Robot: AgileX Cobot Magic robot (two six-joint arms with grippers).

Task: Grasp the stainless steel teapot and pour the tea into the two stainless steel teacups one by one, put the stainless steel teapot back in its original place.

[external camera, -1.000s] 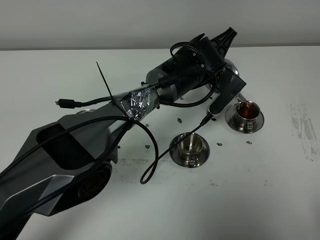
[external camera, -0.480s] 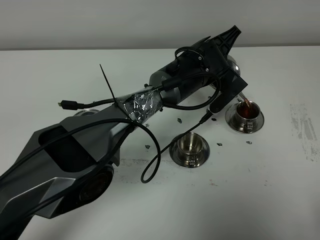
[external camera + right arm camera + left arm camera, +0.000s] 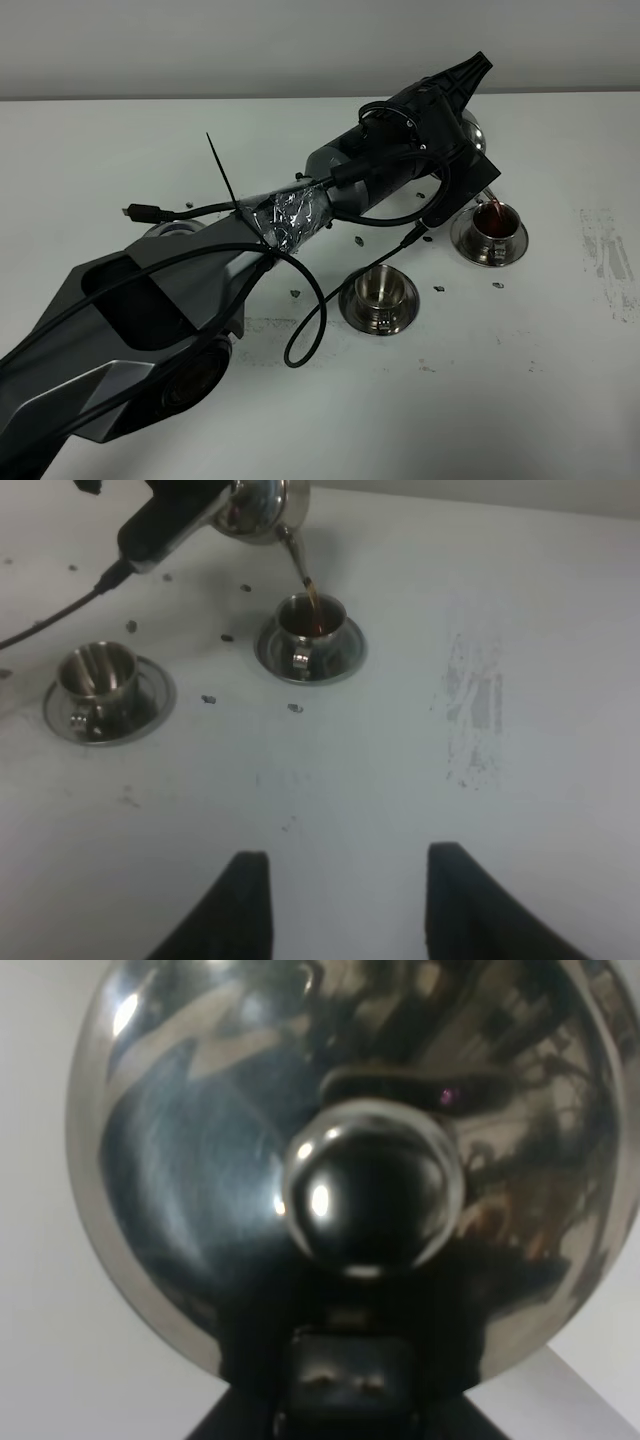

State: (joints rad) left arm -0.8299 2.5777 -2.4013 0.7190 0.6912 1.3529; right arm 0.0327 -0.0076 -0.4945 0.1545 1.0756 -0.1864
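Note:
My left gripper (image 3: 458, 100) is shut on the stainless steel teapot (image 3: 473, 133) and holds it tilted above the right teacup (image 3: 492, 220). The arm hides most of the pot in the high view. The left wrist view is filled by the teapot's lid and knob (image 3: 372, 1195). In the right wrist view the teapot (image 3: 255, 505) pours a thin stream of tea (image 3: 312, 595) from its spout into that teacup (image 3: 310, 620), which holds reddish-brown tea. The other teacup (image 3: 380, 290) (image 3: 95, 675) stands on its saucer and looks empty. My right gripper (image 3: 350, 900) is open and empty, high over the bare table.
The left arm stretches diagonally across the table with loose black cables (image 3: 300, 340) hanging near the empty cup. The flat steel disc (image 3: 172, 228) shows partly behind the arm at the left. Small dark specks lie around the saucers. A scuffed patch (image 3: 470, 710) marks the table right of the cups.
The left gripper has moved a little up and to the right, tilting the teapot further. A stream of tea now falls into the right teacup.

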